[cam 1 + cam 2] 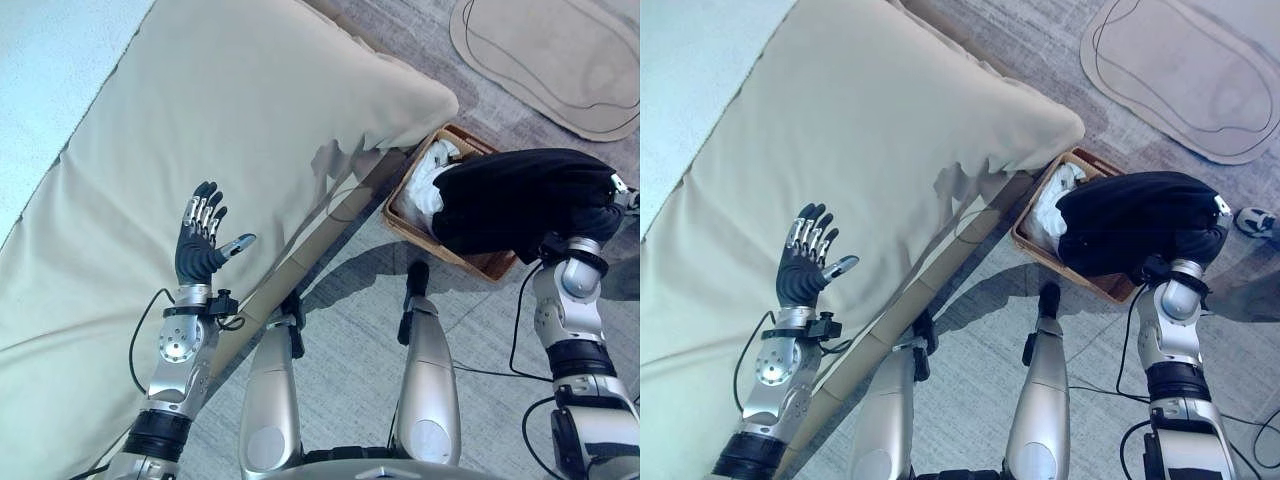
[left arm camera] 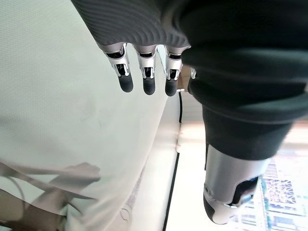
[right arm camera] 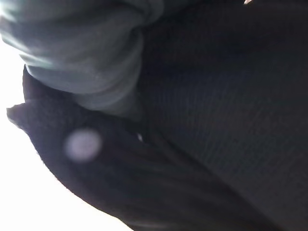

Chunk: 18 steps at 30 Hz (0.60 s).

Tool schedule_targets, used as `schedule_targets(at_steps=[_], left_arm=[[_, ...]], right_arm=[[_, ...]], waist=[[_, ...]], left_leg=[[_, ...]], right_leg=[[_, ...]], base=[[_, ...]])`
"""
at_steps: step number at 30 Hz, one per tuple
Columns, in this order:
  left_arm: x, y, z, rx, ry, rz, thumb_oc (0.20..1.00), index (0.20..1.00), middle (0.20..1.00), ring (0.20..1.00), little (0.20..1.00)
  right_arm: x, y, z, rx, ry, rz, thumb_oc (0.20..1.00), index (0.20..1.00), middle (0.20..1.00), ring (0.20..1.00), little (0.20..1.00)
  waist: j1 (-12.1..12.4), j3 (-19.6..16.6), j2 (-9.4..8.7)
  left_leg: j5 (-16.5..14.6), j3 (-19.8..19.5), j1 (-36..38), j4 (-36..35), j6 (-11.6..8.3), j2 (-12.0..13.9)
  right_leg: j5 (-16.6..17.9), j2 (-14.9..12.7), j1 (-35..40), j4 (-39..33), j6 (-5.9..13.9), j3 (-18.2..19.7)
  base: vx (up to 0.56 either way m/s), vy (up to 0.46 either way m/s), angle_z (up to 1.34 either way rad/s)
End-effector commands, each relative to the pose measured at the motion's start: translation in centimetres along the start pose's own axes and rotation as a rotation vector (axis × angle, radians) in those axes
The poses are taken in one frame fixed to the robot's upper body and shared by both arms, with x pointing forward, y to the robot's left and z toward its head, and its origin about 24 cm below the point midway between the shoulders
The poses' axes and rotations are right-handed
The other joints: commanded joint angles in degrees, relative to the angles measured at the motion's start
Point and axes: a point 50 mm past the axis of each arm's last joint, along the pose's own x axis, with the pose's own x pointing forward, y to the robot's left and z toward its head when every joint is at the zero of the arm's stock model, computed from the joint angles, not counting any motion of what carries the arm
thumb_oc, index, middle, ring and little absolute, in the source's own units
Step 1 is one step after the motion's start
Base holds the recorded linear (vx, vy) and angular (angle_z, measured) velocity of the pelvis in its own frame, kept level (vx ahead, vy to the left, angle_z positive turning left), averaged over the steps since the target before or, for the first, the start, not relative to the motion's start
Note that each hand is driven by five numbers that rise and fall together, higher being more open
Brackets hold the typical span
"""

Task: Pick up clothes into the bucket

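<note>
I have the black garment point(image 1: 520, 205) draped in a soft, bulky heap over my right arm and hanging above the wicker basket point(image 1: 408, 225), so it should drop in when let go; my right hand is buried in the cloth, gripping it. The basket is a shallow woven rectangle on the floor beside the bed point(image 1: 200, 130), with white clothing point(image 1: 428, 180) already inside. My left hand point(image 1: 203, 245) hovers over the bed's smooth beige cover, fingers straight and empty.
</note>
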Motion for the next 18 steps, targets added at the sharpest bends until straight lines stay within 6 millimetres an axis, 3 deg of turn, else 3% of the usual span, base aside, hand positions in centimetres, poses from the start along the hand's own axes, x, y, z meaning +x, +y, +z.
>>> schedule_targets(at_steps=[1, 8, 11, 12, 18], left_arm=[[-0.1, 0.3, 2.6, -0.039, -0.136, 0.015, 1.000, 1.000, 1.000, 1.000, 1.000], [0.6, -1.1, 3.7, -0.118, -0.191, -0.041, 1.000, 1.000, 1.000, 1.000, 1.000], [0.9, -1.8, 3.2, -0.240, -0.164, -0.067, 1.000, 1.000, 1.000, 1.000, 1.000], [0.9, -1.8, 3.0, -0.251, -0.153, -0.058, 1.000, 1.000, 1.000, 1.000, 1.000], [0.9, -2.2, 2.9, -0.304, -0.151, -0.058, 1.000, 1.000, 1.000, 1.000, 1.000]], right_arm=[[2.2, -1.6, 2.2, -0.032, -0.103, -0.091, 0.200, 0.200, 0.200, 0.200, 0.200], [4.6, -2.3, 2.0, -0.134, -0.020, -0.133, 0.200, 0.200, 0.200, 0.200, 0.200], [5.7, -2.1, 2.4, -0.215, 0.002, -0.115, 0.200, 0.200, 0.200, 0.200, 0.200], [6.0, -2.3, 2.6, -0.237, 0.008, -0.122, 0.200, 0.200, 0.200, 0.200, 0.200], [8.5, -3.3, 6.5, -0.271, -0.068, -0.188, 0.200, 0.200, 0.200, 0.200, 0.200]], waist=[[-0.07, -3.70, 0.72], [0.36, -2.70, 2.69], [0.56, -2.07, 3.56], [0.89, -2.21, 3.97], [1.25, -1.12, 5.31]], left_leg=[[-3.10, -4.07, -4.51, 4.94, 0.26, -0.41], [-3.27, -3.47, -9.67, 6.64, 0.34, -0.97], [-3.51, -2.78, -10.92, 7.45, 0.42, -1.09], [-5.16, -3.07, -10.57, 7.77, 0.08, -1.03], [-5.92, -2.55, -13.10, 9.81, 0.24, -1.41]], right_leg=[[-1.34, -0.24, -2.46, 3.55, 1.16, 1.59], [-1.59, -0.18, -8.85, 5.83, 0.92, 3.85], [-1.94, -0.18, -10.90, 7.18, 0.83, 4.88], [-3.68, 0.01, -11.07, 8.16, 1.26, 5.29], [-4.62, 0.09, -14.76, 10.83, 1.04, 6.91]], base=[[-0.04, -0.002, -0.02], [-0.03, 0.014, -0.02], [0.01, 0.029, -0.05], [0.08, 0.022, -0.09], [0.01, 0.006, -0.08]])
